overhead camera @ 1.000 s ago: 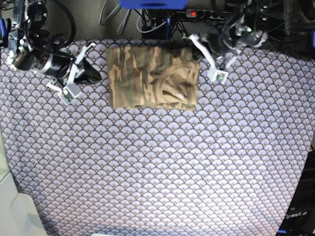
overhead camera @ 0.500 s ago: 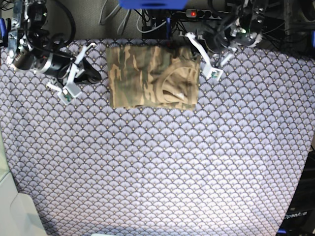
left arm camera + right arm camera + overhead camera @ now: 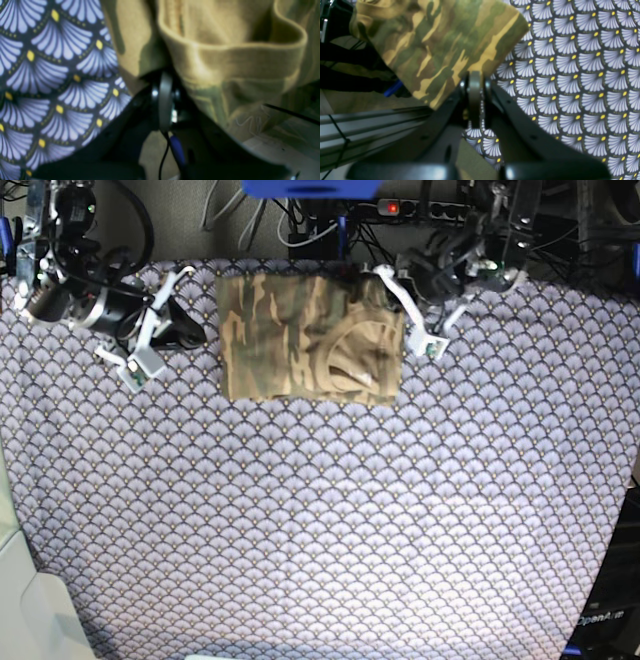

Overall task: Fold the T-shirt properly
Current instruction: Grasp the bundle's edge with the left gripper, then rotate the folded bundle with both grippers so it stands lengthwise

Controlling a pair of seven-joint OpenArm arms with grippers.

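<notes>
The camouflage T-shirt (image 3: 310,337) lies folded into a flat rectangle at the back of the table, with a curved fold on its right half. My left gripper (image 3: 392,288) is shut at the shirt's far right corner. In the left wrist view its shut tips (image 3: 162,82) sit right at a rolled hem of the shirt (image 3: 225,57); I see no cloth between them. My right gripper (image 3: 197,335) is shut and hovers a little left of the shirt. In the right wrist view its tips (image 3: 475,77) point at the middle of the shirt's left edge.
The purple fan-patterned tablecloth (image 3: 320,520) covers the whole table. Cables and a power strip (image 3: 410,208) lie behind the table's back edge. A pale bin edge (image 3: 30,610) shows at the front left.
The left arm has moved toward the shirt's right edge, its white frame now touching the far right corner. The right arm and the shirt have not moved.
</notes>
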